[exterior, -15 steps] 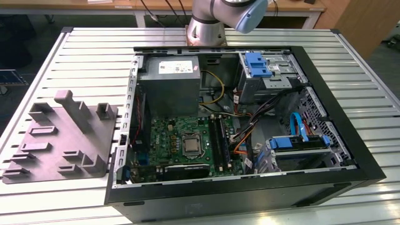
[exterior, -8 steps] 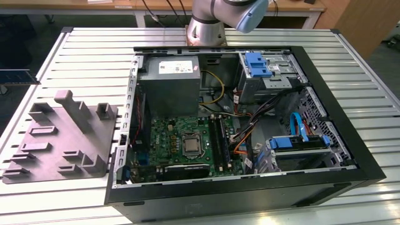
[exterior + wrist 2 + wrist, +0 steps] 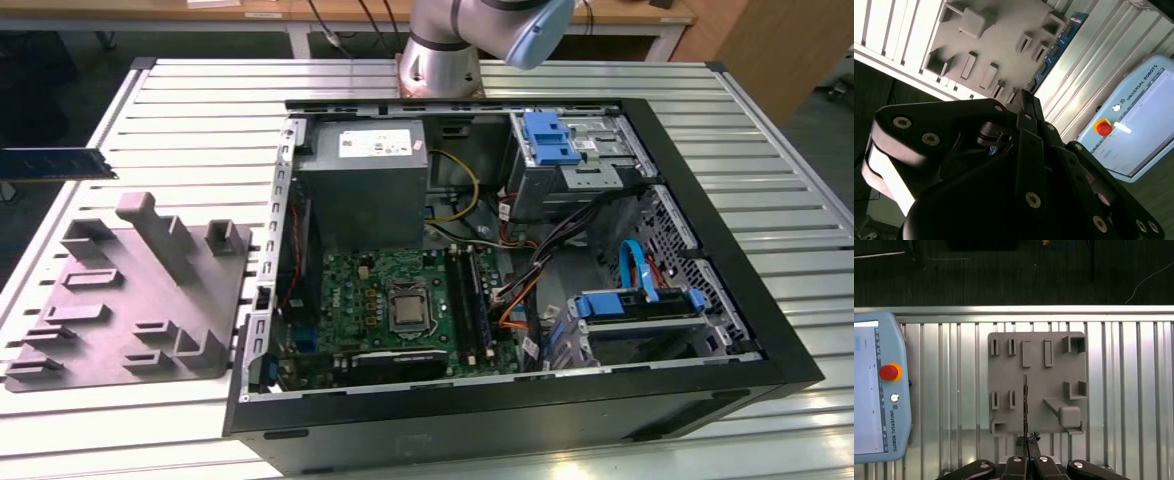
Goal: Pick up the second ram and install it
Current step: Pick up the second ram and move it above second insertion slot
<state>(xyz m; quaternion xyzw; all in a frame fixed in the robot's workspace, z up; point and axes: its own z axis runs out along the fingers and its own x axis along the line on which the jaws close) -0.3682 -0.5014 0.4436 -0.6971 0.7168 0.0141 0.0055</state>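
The second ram (image 3: 54,163) is a thin blue-green stick hanging in the air at the exterior view's left edge, above the table and beyond the grey tray (image 3: 134,300). In the first wrist view it appears edge-on as a thin dark line (image 3: 1025,405) over the tray (image 3: 1054,350), rising from my gripper (image 3: 1027,441). In the second wrist view its blue board (image 3: 1056,47) runs out from the gripper (image 3: 1024,97), which is shut on it. The green motherboard (image 3: 387,300) with its dark memory slots (image 3: 467,290) lies inside the open computer case (image 3: 694,380).
A teach pendant (image 3: 879,390) with a red button lies on the slatted metal table (image 3: 1134,390) beside the tray. In the case sit a grey power supply (image 3: 363,190), blue drive brackets (image 3: 550,138) and loose cables. The arm's base (image 3: 441,55) stands behind the case.
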